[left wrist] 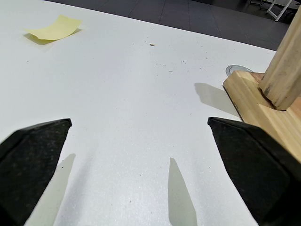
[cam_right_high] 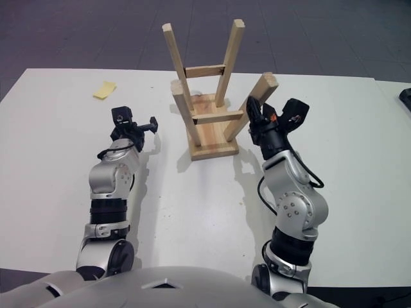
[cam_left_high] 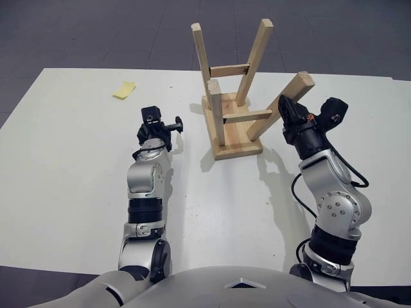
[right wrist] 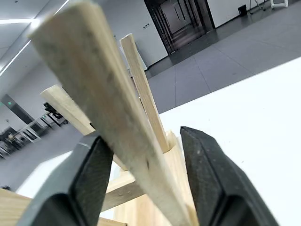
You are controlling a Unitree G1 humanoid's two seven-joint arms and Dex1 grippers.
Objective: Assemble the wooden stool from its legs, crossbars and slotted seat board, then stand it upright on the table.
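From the head: the stool (cam_left_high: 226, 102) sits upside down near the middle of the counter's (cam_left_high: 77, 160) far edge, seat board (cam_left_high: 236, 142) flat, legs up. Its near-right leg (cam_left_high: 297, 88) slants out toward my right claw (cam_left_high: 287, 106), the nearer one. Left wrist: my left claw (left wrist: 140, 121) is released, low over the counter beside the seat board. Right wrist: the leg runs through my right claw; clamped or not, I cannot tell.

Showed a pale wooden stool (cam_left_high: 244, 90) upside down at upper centre of the frame, seat board (cam_left_high: 234, 144) lowest and flat, four legs (cam_left_high: 202, 54) pointing up and splayed, two crossbars (cam_left_high: 229, 70) bridging pairs of them. Showed the rightmost leg (cam_left_high: 289, 102) slanting furthest toward the right edge.
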